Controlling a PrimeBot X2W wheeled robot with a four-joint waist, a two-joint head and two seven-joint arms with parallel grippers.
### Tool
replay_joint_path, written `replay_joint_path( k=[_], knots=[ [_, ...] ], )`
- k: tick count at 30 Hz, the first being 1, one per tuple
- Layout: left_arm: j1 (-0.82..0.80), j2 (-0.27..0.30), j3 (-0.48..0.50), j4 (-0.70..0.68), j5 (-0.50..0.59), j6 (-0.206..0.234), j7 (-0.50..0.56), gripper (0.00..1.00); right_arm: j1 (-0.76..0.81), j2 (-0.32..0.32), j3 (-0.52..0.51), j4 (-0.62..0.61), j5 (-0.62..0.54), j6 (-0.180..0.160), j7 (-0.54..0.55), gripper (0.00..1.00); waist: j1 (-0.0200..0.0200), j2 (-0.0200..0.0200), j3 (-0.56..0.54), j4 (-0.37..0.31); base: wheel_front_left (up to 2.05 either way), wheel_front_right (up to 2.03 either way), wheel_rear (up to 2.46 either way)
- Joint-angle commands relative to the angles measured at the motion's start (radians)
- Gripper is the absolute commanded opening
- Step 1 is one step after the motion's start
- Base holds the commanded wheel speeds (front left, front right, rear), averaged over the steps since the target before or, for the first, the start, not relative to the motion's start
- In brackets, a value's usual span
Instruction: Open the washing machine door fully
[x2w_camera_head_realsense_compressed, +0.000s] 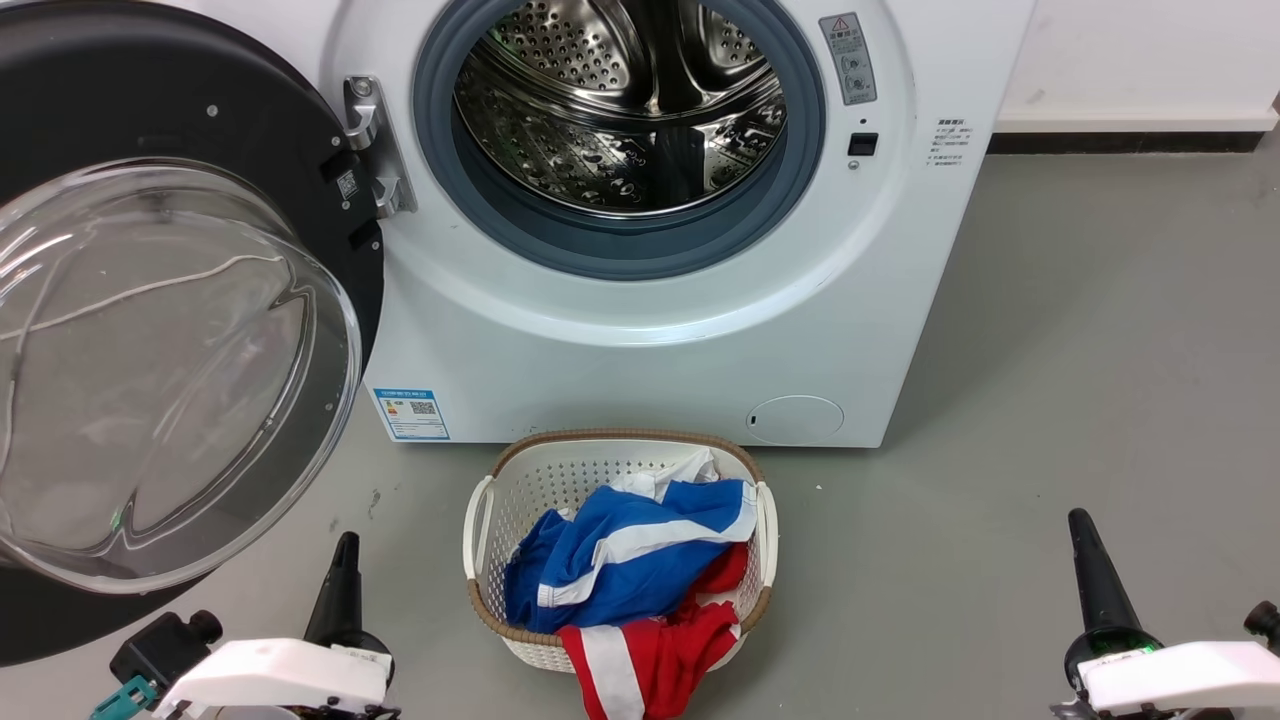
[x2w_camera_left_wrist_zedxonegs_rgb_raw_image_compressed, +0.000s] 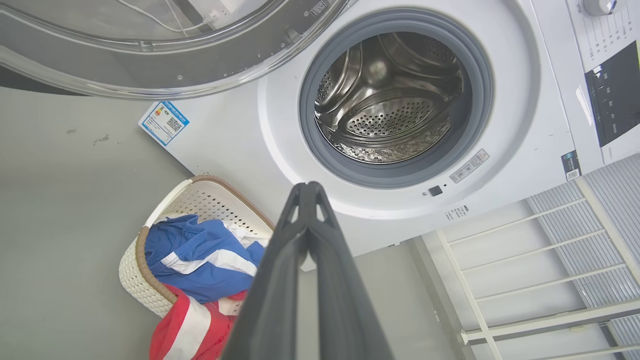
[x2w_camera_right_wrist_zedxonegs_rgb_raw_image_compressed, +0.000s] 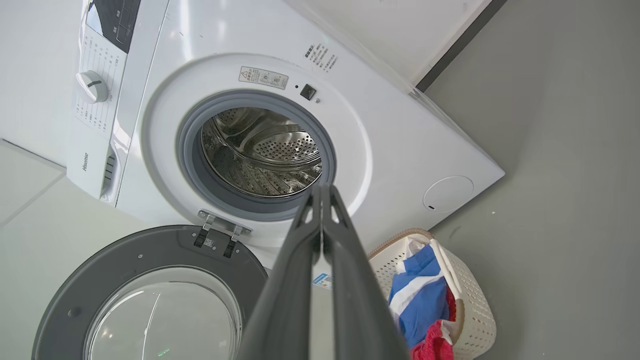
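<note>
The washing machine door (x2w_camera_head_realsense_compressed: 150, 330) stands swung wide open at the left of the head view, a black disc with a clear domed glass bowl, hung on a metal hinge (x2w_camera_head_realsense_compressed: 375, 150). It also shows as the washing machine door (x2w_camera_right_wrist_zedxonegs_rgb_raw_image_compressed: 150, 295) in the right wrist view and along the top of the left wrist view (x2w_camera_left_wrist_zedxonegs_rgb_raw_image_compressed: 150, 55). The steel drum mouth (x2w_camera_head_realsense_compressed: 620, 110) is uncovered. My left gripper (x2w_camera_head_realsense_compressed: 345, 560) is low at the left, shut, below the door and touching nothing. At the lower right my right gripper (x2w_camera_head_realsense_compressed: 1085, 540) is shut and empty too. Both wrist views show fingertips pressed together.
A white laundry basket (x2w_camera_head_realsense_compressed: 490, 500) with blue, white and red clothes stands on the grey floor before the machine, between my grippers. A small round white flap (x2w_camera_head_realsense_compressed: 795, 418) sits low on the machine front. A white wall runs behind at the right.
</note>
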Motion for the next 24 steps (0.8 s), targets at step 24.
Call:
replay_joint_path(
  k=[24],
  knots=[
    [-0.061,0.0,0.025,0.016,-0.282,-0.031,0.067,0.0,-0.078,-0.008,-0.01,0.04,0.271,0.0,0.068,0.0,0.0,0.0,0.001,-0.003,0.0,0.0,0.0]
  ],
)
